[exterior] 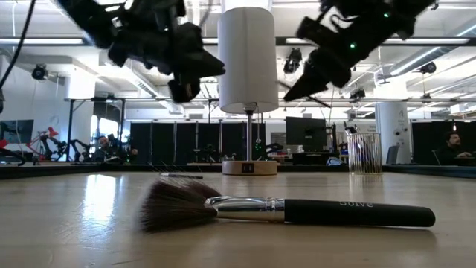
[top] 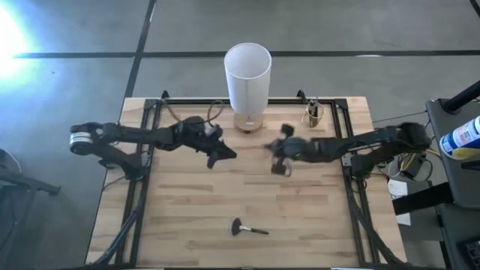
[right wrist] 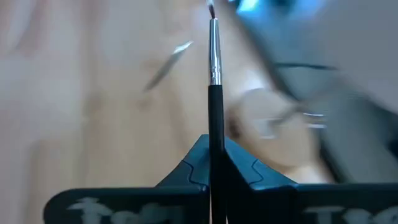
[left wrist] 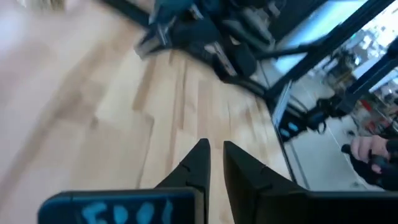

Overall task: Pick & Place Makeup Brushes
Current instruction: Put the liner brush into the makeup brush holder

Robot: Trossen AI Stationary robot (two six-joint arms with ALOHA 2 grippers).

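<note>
Right gripper (right wrist: 214, 163) is hanging above the worktop (top: 195, 202), jaws clenching a thin brush (right wrist: 214, 74). Left gripper (left wrist: 213, 155) is hovering opposite, jaws slightly parted, grasping nothing. A fluffy brush (exterior: 282, 211) is lying on the near worktop.

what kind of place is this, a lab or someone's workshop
Most likely a robotics lab in a large open hall: long ceiling strip lights, a monitor on benches behind, and other robot arms at a far station beyond the wooden table.
</note>
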